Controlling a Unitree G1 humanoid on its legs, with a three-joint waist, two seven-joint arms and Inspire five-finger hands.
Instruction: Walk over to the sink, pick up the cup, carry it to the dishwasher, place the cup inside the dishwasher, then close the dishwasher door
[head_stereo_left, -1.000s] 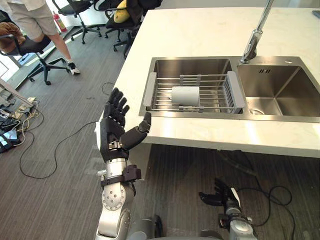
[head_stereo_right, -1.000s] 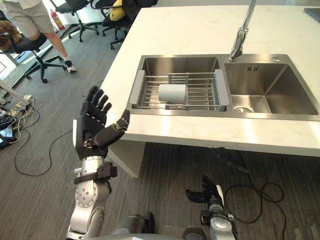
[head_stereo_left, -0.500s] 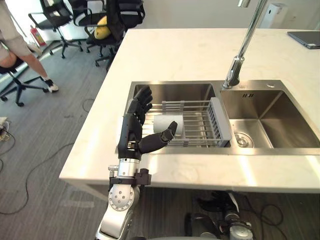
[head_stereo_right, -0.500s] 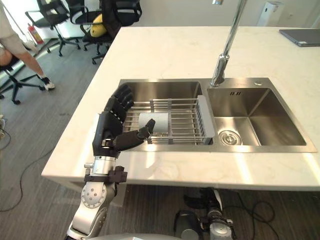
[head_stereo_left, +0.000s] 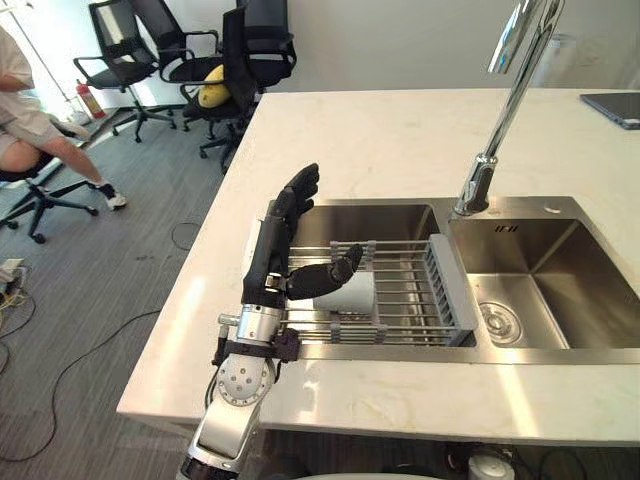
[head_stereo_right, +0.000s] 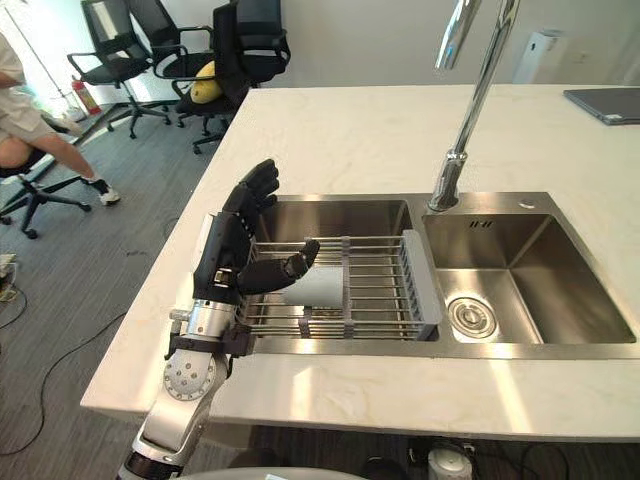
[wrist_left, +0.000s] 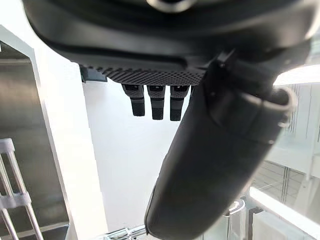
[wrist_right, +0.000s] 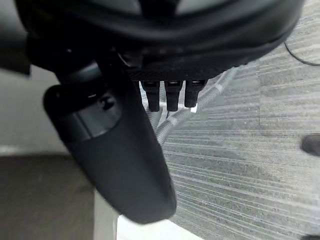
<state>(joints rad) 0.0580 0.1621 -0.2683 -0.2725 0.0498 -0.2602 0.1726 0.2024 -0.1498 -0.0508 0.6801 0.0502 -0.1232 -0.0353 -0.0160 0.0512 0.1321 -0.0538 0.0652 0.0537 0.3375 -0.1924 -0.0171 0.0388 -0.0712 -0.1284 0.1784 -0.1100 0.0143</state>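
Note:
A pale grey cup (head_stereo_left: 350, 291) lies on its side in a wire dish rack (head_stereo_left: 400, 300) set across the left basin of the steel sink (head_stereo_left: 390, 215). My left hand (head_stereo_left: 275, 255) is raised upright over the rack's left end, open, fingers straight. Its thumb (head_stereo_left: 330, 275) reaches out just above the cup, and nothing is held. In the left wrist view the thumb (wrist_left: 215, 150) and fingers (wrist_left: 152, 102) stand apart over the white counter. My right hand (wrist_right: 150, 35) hangs low over grey carpet, fingers straight and empty.
A tall chrome faucet (head_stereo_left: 490, 165) stands between the basins; the right basin (head_stereo_left: 560, 290) has a drain. White countertop (head_stereo_left: 400, 130) surrounds the sink. A dark flat device (head_stereo_left: 612, 108) lies far right. Office chairs (head_stereo_left: 230, 60) and a seated person (head_stereo_left: 40, 130) are to the left.
The camera has come closer to the counter, so the sink now sits nearer and lower. My left hand has risen a little, with its thumb still by the cup.

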